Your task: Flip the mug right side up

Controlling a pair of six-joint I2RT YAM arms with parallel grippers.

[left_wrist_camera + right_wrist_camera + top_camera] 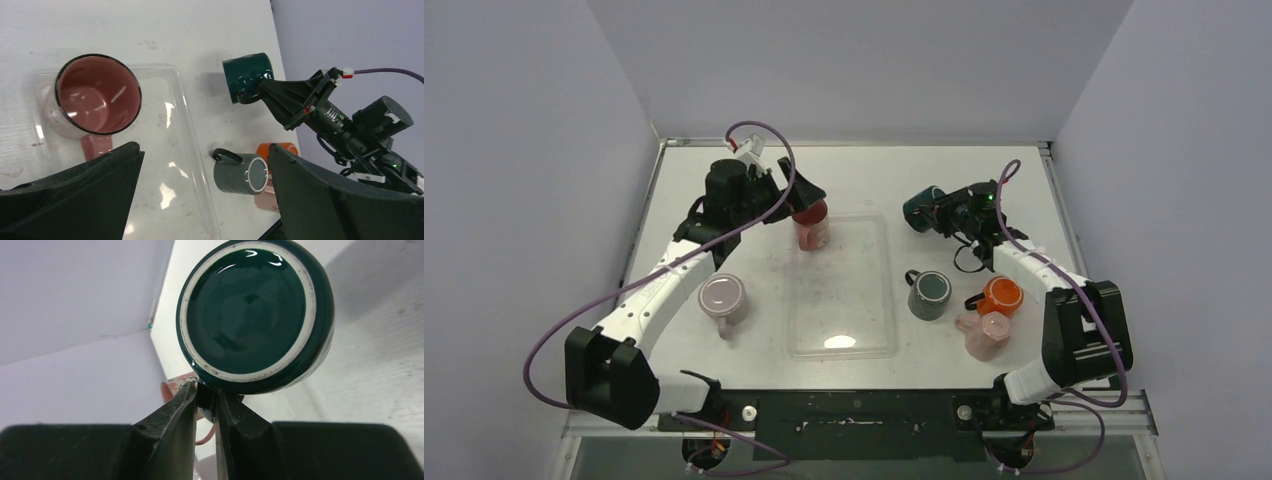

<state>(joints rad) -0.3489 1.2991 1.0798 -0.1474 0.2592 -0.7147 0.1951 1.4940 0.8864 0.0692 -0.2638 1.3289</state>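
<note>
Pinches teal mug (921,208) by its handle in right hand (944,216), tipped sideways just right of the clear tray (844,295); holds left hand (800,196) spread wide above the tray's red mug (811,226).

cool, even light is pouring down from overhead, leaving the white desk (864,170) bright and the shadows soft and short. a white hotspot is glaring off the clear tray (844,290) near its front edge, and smaller glints are showing on it in the left wrist view. highlights are streaking the glossy base of the teal mug (250,305), which is throwing a grey shadow beside it. the right pincer (206,392) and the left pincer (202,150) are looming black and soft-edged in their own views.
</note>
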